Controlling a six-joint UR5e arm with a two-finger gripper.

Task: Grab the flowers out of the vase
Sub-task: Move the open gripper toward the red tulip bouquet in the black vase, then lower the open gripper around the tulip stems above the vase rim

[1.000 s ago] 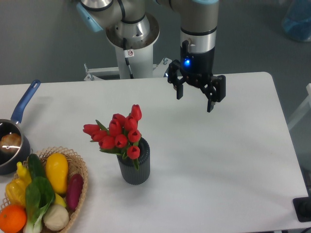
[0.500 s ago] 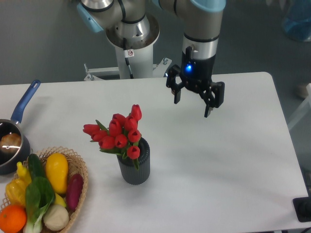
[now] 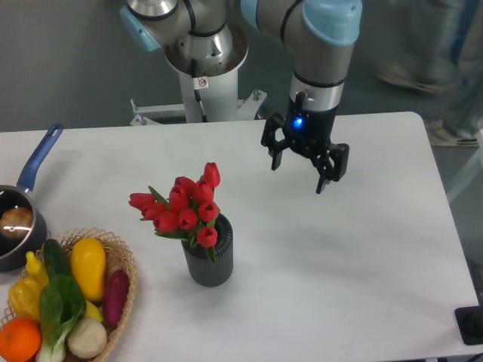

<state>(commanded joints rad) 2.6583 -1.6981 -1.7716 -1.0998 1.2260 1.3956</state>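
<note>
Heads up, in the fixed camera view your gripper [image 3: 299, 179] hangs wide open and empty, at 2 o'clock of the flowers [image 3: 183, 208], smooth red buds bunched in the ribbed dark grey vase [image 3: 209, 259]; clamp too low and you'll likely tip that narrow cylinder.

**Legible markings**

No text, brand or number could be read. The only sign was a small round red-and-white sticker [image 3: 201, 82] on the robot base [image 3: 205, 56], above the table [image 3: 362, 249]; its symbol was too small to make out.
</note>
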